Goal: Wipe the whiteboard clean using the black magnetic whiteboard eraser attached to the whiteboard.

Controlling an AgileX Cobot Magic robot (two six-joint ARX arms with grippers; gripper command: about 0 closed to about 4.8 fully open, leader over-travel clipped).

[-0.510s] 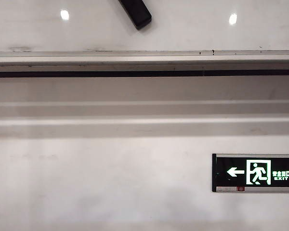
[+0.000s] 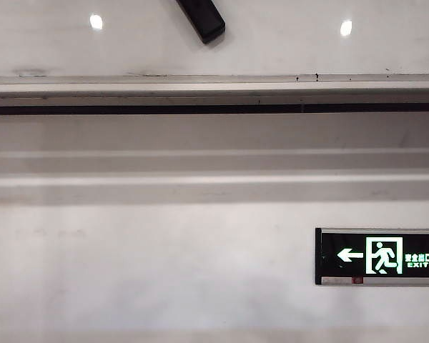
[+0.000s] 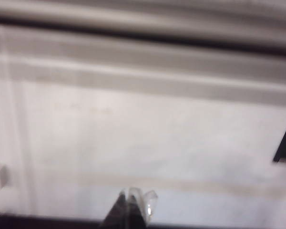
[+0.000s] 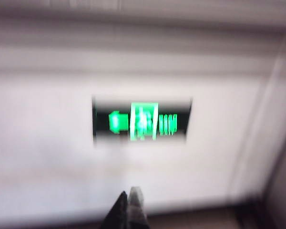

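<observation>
Fingers pressed together, the left gripper (image 3: 129,210) and right gripper (image 4: 128,210) hang well below the whiteboard (image 2: 286,43); a sideways nudge could slide the black magnetic whiteboard eraser (image 2: 202,19) off.

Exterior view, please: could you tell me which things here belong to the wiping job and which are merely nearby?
Belongs to the job:
- whiteboard
- black magnetic whiteboard eraser, stuck to the board at the top edge
- left claw, shut
- right claw, shut

Merely nearby:
- exit sign
- wall
</observation>
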